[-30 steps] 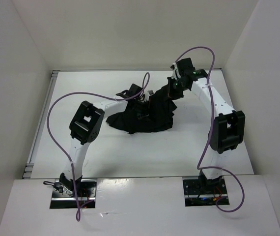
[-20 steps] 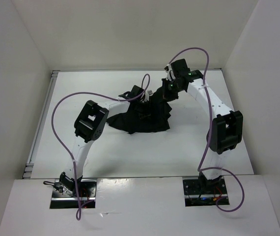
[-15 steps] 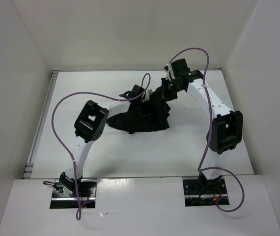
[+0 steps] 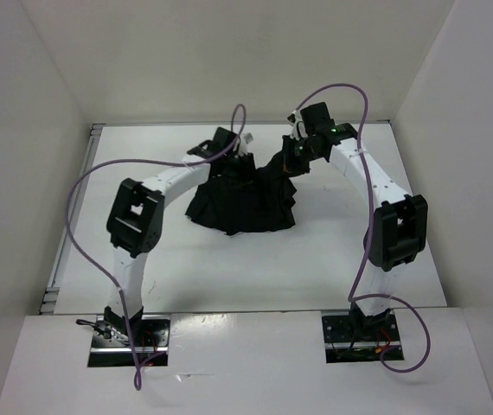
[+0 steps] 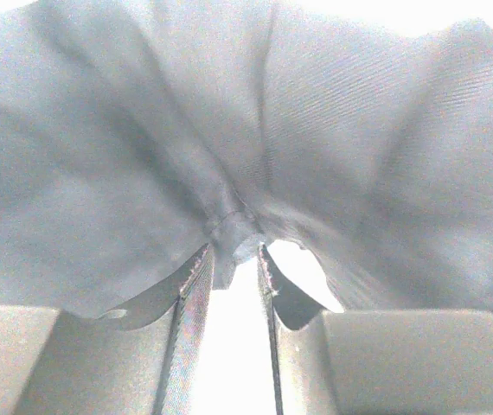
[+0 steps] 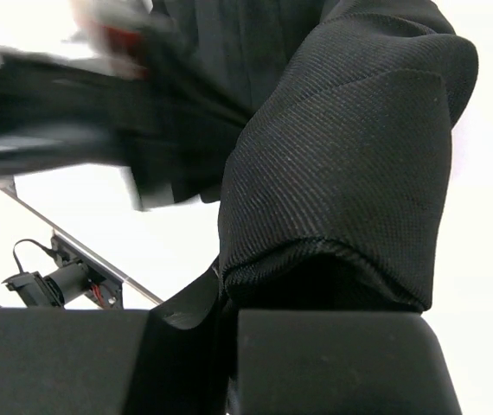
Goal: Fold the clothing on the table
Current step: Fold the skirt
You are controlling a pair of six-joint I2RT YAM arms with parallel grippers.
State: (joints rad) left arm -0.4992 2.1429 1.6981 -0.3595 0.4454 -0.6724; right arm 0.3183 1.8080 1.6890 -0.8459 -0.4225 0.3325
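Observation:
The clothing point(image 4: 246, 206), a black pleated garment, lies bunched on the white table point(image 4: 186, 259) with its far right part lifted. My left gripper point(image 4: 232, 166) is at the middle of its far edge. In the left wrist view the cloth point(image 5: 143, 130) fills the frame, washed out to grey. The left gripper point(image 5: 234, 256) has its jaws parted by a narrow gap, with a small fold of cloth lying at the tips. My right gripper point(image 4: 291, 161) holds the far right corner up. Seen from the right wrist, that gripper point(image 6: 228, 290) is shut on a thick fold of the clothing point(image 6: 342, 156).
White walls enclose the table on three sides, and a thin metal rim point(image 4: 72, 220) runs along its left edge. Purple cables point(image 4: 82, 186) loop above both arms. The left arm point(image 6: 56, 95) shows blurred in the right wrist view.
My left gripper's jaws have parted from shut, and the left arm has swung left and toward the back. The garment's heap has shifted slightly left. The right gripper keeps its hold.

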